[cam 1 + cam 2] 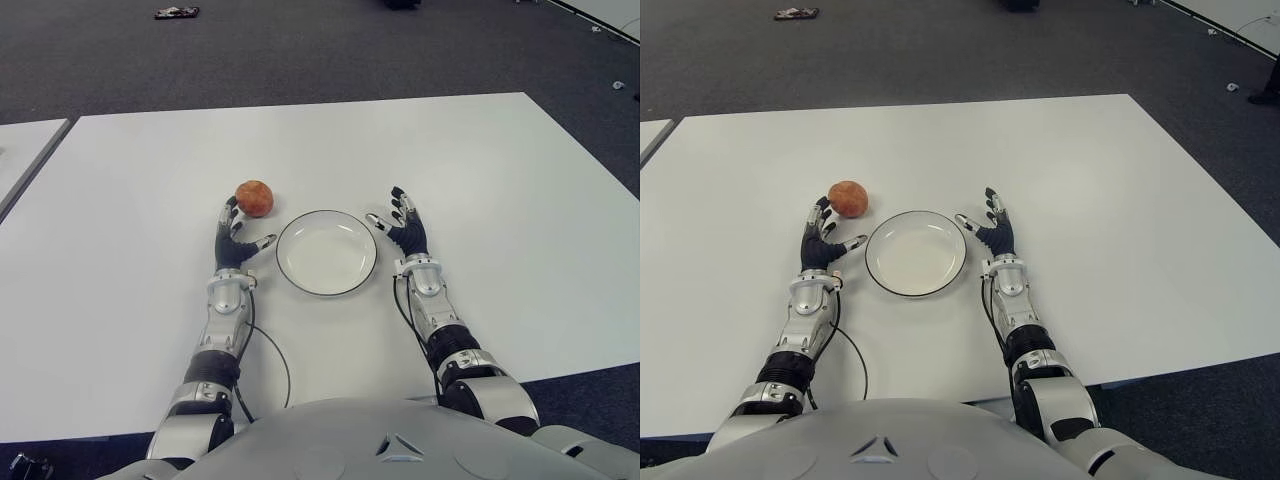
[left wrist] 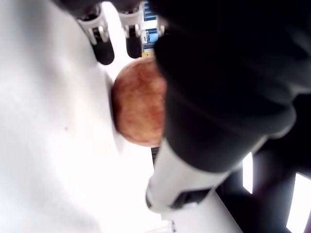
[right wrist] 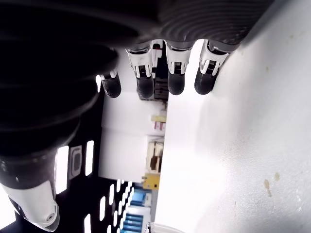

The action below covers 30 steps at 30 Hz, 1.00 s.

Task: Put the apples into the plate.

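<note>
One reddish apple (image 1: 254, 198) sits on the white table (image 1: 500, 180), just left of and beyond a white plate (image 1: 327, 252) with a dark rim. The plate holds nothing. My left hand (image 1: 237, 233) shows on the table left of the plate, fingers spread, fingertips just short of the apple. The left wrist view shows the apple (image 2: 138, 104) close in front of the palm, with no finger wrapped around it. At the plate's right edge is my right hand (image 1: 400, 224), open and holding nothing.
The table's far edge meets dark carpet (image 1: 300, 50). A second table edge (image 1: 30, 160) shows at the far left. A small dark object (image 1: 176, 13) lies on the floor beyond. A thin cable (image 1: 280, 365) loops on the table beside my left forearm.
</note>
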{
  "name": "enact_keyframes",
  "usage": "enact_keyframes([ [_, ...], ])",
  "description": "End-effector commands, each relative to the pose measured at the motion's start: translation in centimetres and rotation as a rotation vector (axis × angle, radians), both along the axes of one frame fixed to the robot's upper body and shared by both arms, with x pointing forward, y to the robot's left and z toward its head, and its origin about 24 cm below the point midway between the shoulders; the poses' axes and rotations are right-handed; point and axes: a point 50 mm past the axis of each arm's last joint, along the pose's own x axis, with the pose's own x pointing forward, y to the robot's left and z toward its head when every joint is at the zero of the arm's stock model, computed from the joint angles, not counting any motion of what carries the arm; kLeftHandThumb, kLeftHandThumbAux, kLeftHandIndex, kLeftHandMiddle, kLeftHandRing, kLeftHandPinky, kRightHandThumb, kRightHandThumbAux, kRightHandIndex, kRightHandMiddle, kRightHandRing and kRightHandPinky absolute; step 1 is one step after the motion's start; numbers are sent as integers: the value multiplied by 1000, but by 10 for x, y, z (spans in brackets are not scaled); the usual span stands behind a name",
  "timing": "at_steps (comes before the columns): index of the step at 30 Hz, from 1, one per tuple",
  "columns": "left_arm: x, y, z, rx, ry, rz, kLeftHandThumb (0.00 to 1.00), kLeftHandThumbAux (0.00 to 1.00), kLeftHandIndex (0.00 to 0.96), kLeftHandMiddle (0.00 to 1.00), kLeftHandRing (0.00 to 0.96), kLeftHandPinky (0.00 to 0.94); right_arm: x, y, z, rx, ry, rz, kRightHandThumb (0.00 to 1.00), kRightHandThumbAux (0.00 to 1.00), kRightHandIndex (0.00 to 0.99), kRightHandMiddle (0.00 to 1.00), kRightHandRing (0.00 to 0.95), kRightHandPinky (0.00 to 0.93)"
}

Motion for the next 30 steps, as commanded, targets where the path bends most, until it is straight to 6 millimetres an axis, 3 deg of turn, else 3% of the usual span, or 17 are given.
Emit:
enact_keyframes([
  [1,-3,0,-5,13,33,0,0,527,0,0,0,0,-13,0,-20,1,116,-2,102,693,0,0,1,37],
  [30,-7,6,2,40,2,9,0,529,0,0,0,2,-14,1,-20,4,118,0,98,693,0,0,3,41],
])
